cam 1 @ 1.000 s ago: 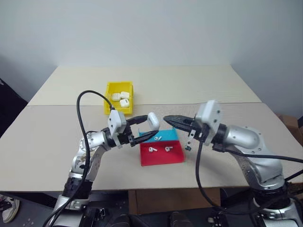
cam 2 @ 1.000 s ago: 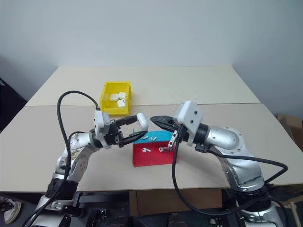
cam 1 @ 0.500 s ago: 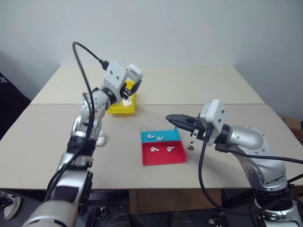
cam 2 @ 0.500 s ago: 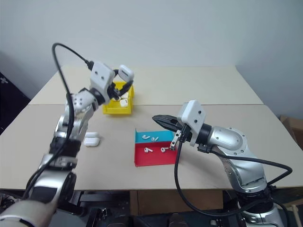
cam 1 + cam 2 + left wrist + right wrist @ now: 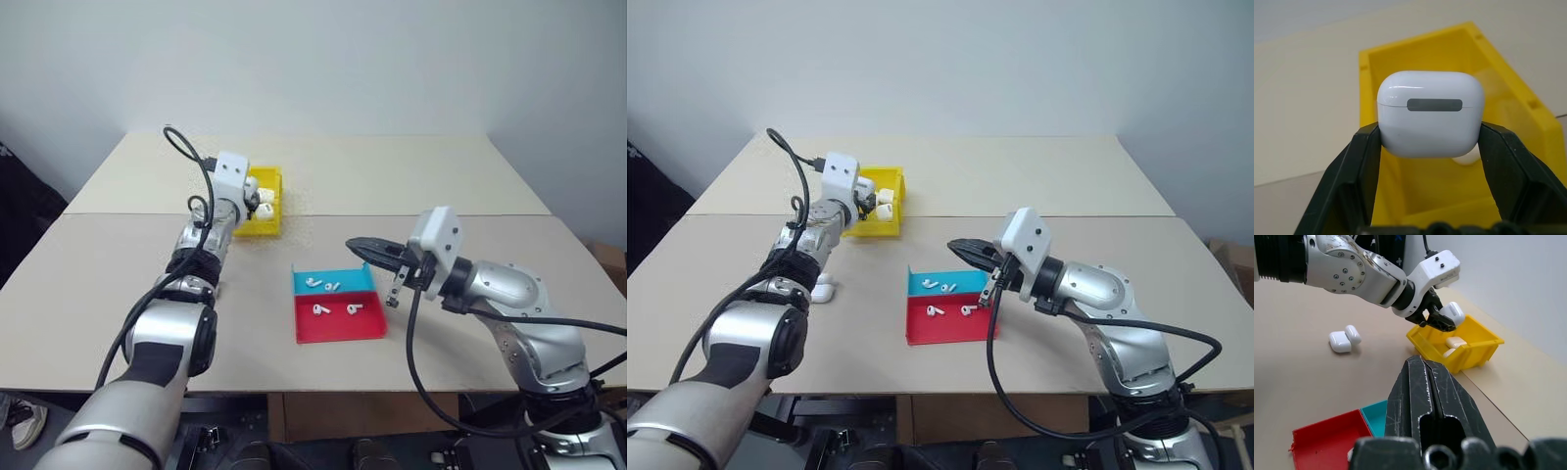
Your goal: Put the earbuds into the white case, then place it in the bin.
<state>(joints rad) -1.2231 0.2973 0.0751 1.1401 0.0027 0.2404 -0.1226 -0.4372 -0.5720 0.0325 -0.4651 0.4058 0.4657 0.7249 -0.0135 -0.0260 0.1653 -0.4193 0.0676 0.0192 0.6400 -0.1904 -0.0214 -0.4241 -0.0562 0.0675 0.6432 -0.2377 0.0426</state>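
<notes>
Now the left gripper [image 5: 1430, 142] is clamped on the white case [image 5: 1430, 112], lid closed, held over the yellow bin [image 5: 1528, 122], which has other cases [image 5: 1454, 342] inside. Right gripper [image 5: 1422, 382] is clenched with nothing in it, near the red-and-blue tray [image 5: 338, 323] with four earbuds [image 5: 317, 309]. Two more cases [image 5: 1344, 339] lie on the table [image 5: 441, 176].

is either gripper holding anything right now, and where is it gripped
The left gripper holds the closed white case by its two opposite sides, over the yellow bin. The right gripper is shut, empty.
</notes>
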